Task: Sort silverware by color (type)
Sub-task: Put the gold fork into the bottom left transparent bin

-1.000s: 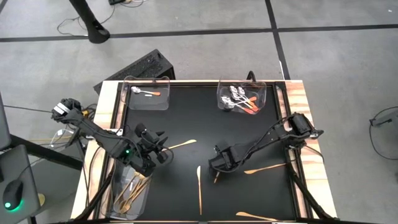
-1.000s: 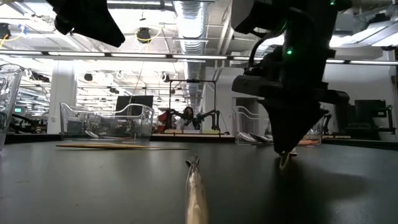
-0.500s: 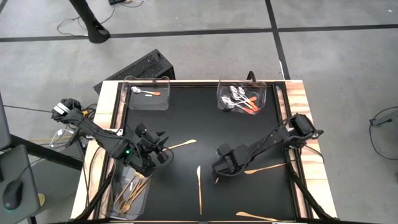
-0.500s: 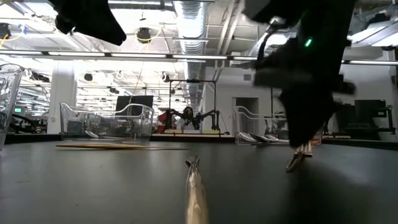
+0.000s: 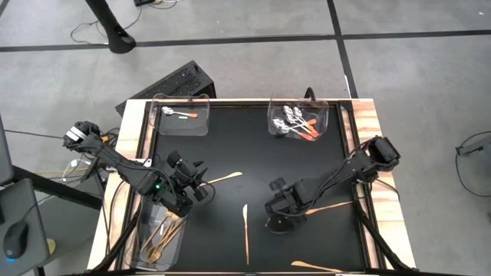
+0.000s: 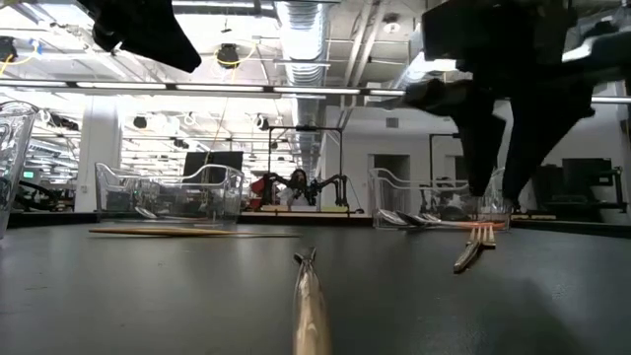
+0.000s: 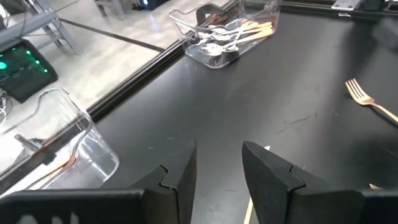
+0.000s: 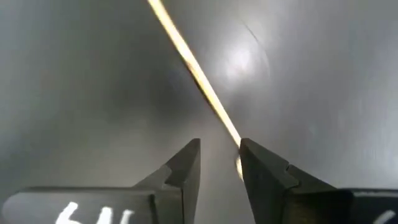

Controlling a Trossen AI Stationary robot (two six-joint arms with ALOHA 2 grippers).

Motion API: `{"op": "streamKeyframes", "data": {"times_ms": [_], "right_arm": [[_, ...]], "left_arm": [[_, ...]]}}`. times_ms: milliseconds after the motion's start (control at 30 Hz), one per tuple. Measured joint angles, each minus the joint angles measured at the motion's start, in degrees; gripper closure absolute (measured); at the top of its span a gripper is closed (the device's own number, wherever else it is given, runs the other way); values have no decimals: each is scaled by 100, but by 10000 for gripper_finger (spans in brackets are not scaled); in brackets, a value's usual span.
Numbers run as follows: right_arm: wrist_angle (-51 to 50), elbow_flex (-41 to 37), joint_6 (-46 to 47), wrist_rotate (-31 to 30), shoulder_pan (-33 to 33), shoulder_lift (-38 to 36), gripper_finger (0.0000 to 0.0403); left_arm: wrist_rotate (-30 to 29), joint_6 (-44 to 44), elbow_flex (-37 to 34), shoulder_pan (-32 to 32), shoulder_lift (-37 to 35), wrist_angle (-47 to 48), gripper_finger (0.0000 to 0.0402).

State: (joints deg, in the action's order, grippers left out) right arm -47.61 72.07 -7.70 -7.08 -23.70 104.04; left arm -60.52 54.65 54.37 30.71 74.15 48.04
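- While our right hand (image 5: pixel 275 222) hangs low over the bench (image 5: pixel 253 153), a gold fork (image 6: pixel 471 248) lies just under its parted, empty fingers (image 8: pixel 180 171).
- We judge the step to be picking up this fork; next we must lower, straddle its thin handle and close.
- Our left hand (image 5: pixel 201 182) waits half-open and empty, a knife just beyond its fingertips.

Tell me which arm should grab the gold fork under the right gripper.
Right. Its gripper hangs directly over that fork, fingers apart on either side of the handle. The left gripper waits near the left tray.
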Motion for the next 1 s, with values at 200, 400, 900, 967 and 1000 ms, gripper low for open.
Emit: {"op": "streamKeyframes", "data": {"times_ms": [200,400,900,967,1000], "right_arm": [[263,6,-724,7,159,227,286],[124,5,-798,117,435,527,287],[165,4,-367,414,490,757,301],[184,4,-330,536,537,759,320],[203,4,-270,541,557,760,332]], "left_arm": [[-12,-174,0,-25,0,-1,287],[-15,-212,-2,-195,-2,-1,287],[7,-323,-4,-565,-2,1,287],[10,-301,-4,-637,-2,1,287],[11,-280,-3,-662,-2,1,287]]}}
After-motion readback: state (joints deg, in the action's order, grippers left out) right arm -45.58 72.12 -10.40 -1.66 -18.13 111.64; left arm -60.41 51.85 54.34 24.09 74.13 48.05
